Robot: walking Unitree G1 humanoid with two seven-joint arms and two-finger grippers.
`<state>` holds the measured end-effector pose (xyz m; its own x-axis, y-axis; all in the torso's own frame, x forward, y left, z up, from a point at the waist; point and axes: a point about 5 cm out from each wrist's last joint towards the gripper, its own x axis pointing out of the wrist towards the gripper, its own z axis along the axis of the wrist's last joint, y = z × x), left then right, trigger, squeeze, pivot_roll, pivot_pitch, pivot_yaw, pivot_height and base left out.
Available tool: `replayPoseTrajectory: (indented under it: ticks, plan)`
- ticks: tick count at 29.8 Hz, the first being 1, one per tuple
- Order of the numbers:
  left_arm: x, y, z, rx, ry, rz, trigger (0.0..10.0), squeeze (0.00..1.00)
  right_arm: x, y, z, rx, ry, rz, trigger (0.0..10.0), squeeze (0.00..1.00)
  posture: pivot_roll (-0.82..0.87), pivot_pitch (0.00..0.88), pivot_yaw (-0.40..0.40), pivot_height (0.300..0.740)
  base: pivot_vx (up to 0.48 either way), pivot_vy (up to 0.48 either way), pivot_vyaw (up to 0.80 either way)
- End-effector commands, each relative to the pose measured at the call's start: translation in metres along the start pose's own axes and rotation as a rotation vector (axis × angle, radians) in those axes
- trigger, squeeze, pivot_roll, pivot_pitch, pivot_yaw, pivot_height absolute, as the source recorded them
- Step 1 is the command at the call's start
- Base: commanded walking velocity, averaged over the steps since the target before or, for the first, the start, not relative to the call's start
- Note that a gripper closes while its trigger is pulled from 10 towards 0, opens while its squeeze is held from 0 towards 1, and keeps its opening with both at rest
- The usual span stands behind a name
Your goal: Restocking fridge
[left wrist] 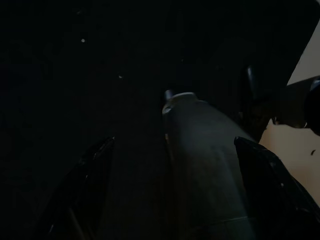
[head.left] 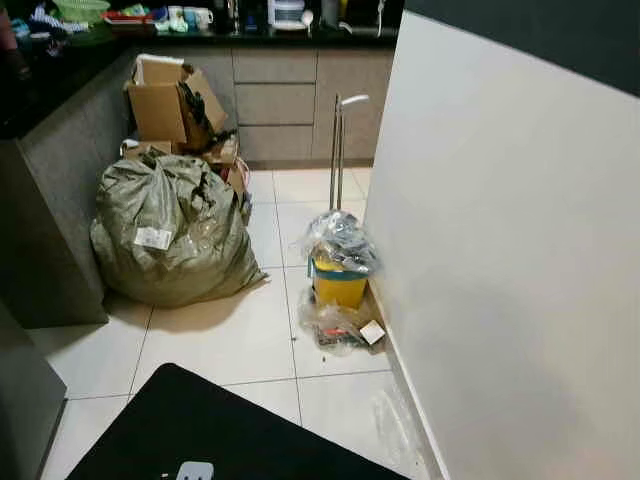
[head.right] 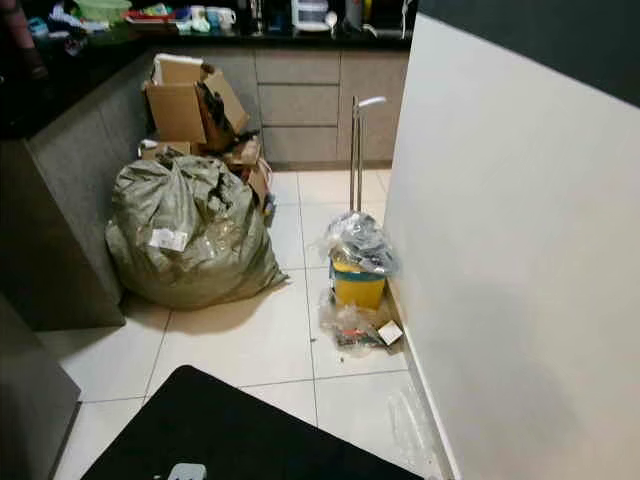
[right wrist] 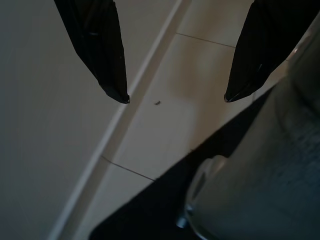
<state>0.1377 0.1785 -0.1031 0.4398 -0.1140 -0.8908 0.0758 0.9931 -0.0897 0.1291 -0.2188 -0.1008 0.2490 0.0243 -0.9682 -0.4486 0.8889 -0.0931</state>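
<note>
Countertop items (head.left: pixel 180 16) are too small and dim to identify. The black mat (head.left: pixel 200 430) is cut off by the lower edge. Contents of the clear bag (head.left: pixel 340 240) over the yellow bin (head.left: pixel 338 288) are indistinct. The left wrist view is nearly black; its surroundings cannot be made out.

Right gripper (right wrist: pixel 175 97): two long black fingers (right wrist: pixel 100 55) spread wide apart, tips tapering to points, nothing between them; pointed downward, moving. A pale grey rounded part of the robot's body (right wrist: pixel 265 175) lay toward 4 o'clock of the fingertips in the right wrist view.

Left gripper (left wrist: pixel 175 165): in deep shade; two black fingers (left wrist: pixel 270 175) dimly made out, set apart, a dark grey rounded body part (left wrist: pixel 205 155) showing between them. Arm was moving.
</note>
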Motion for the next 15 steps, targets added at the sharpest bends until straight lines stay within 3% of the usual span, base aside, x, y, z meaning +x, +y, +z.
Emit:
replayPoseTrajectory:
  ticks: [1,15]
  plan:
    - [-0.0006,0.0027,-0.0011,0.008,0.007,0.009,10.0,0.00,-0.0005,-0.0031,0.0089,0.012,-0.030,-0.004,10.0,0.00,-0.05,0.000,-0.011,0.740,0.000,0.000,0.76]
    - [-0.0007,0.0046,0.0000,0.039,0.010,0.028,10.0,0.00,0.0001,-0.0004,0.0120,0.011,-0.033,0.010,10.0,0.00,-0.05,0.000,-0.014,0.740,0.000,0.000,0.76]
